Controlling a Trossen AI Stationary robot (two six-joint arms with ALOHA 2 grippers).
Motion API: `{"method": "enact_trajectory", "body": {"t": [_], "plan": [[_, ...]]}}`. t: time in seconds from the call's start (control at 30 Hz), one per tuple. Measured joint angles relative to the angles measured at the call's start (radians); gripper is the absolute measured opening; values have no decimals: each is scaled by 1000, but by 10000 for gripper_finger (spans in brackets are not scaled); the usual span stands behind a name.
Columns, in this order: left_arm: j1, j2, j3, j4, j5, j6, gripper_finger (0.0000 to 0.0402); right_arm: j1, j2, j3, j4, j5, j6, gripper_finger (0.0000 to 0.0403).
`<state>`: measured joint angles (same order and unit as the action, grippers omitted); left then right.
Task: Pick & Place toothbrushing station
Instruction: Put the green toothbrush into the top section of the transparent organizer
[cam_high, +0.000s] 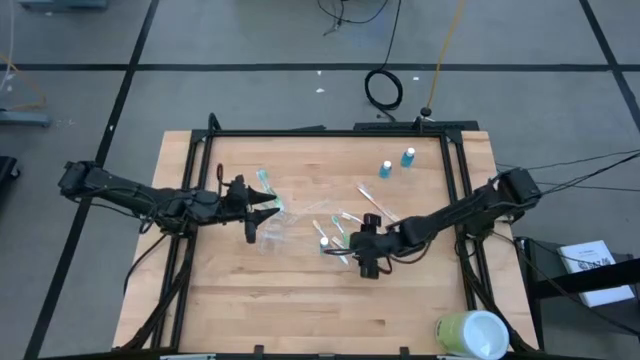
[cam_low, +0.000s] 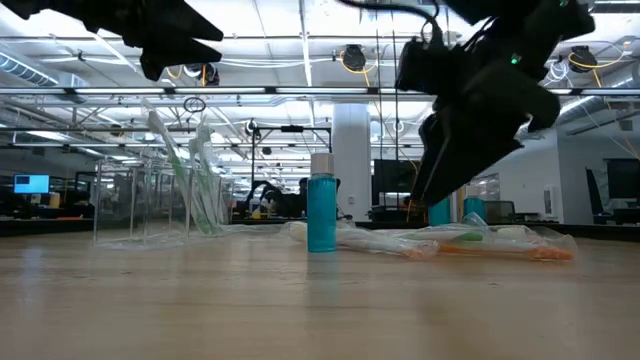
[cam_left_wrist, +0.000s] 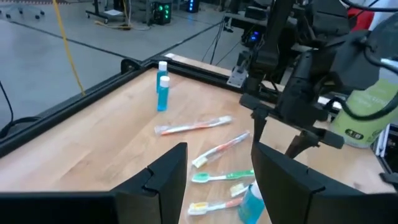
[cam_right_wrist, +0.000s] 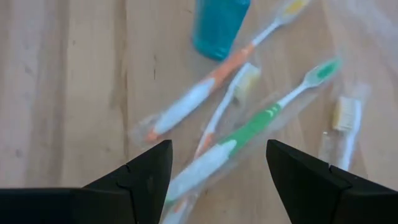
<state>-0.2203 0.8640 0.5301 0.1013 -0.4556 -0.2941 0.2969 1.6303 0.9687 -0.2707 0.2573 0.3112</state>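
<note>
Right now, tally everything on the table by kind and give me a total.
Blue white-capped tubes: 3
Loose toothbrushes lying on the wood: 5
Toothbrushes standing in the cup: 2, as far as the low view shows
Clear plastic cup: 1
Large pale green-and-white cup: 1
Total: 12

The wooden table carries wrapped toothbrushes, blue tubes, a clear cup.

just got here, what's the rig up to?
Two arms are sorting a toothbrushing set. The left gripper hovers open by the clear cup, which already holds toothbrushes. The right gripper hangs open over wrapped toothbrushes lying mid-table beside a blue tube. Two more tubes stand near the far edge.
</note>
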Motion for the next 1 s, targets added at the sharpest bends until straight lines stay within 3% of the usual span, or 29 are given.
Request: {"method": "enact_trajectory", "body": {"t": [0.47,0.77,1.0], "plan": [[2,21,0,1,-17,-3,182,-43,43,3,-38,-78,45,251],[3,21,0,6,-25,-1,182,-20,53,3,-81,-72,105,251],[3,20,0,5,-42,-1,182,-33,47,2,-225,8,148,251]]}}
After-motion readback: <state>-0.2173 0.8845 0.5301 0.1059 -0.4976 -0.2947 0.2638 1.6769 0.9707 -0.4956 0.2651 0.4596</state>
